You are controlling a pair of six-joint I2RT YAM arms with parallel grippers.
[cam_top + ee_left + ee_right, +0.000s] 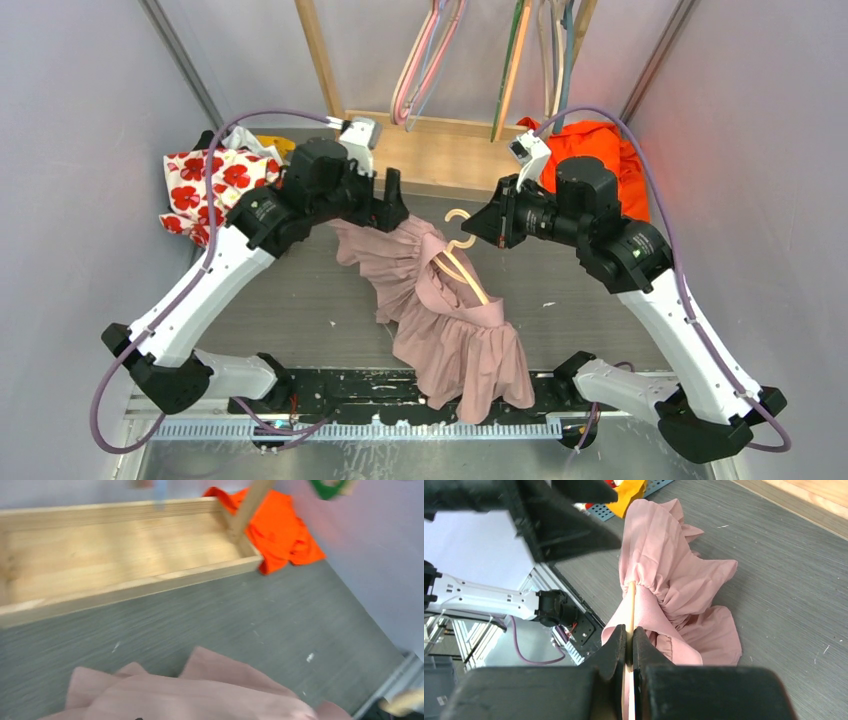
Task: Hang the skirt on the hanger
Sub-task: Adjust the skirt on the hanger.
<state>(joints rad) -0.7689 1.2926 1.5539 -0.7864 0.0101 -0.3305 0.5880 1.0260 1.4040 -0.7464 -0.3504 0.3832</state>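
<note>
Here the right claw (629, 632) is pinched tight on the wooden hanger (465, 270), whose arm runs into the gathered waistband of the pink skirt (455, 335) lying mid-worktop (300, 300). The left claw (392, 205), fingers apart, sits at the skirt's far-left end.

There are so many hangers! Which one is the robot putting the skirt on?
Find the grey table in front of the wooden rack, where the pink skirt lies. The hanger is the pale one poking out of the skirt, pinched by the right gripper. The other hangers hang up on the rack, away from the skirt.
</note>
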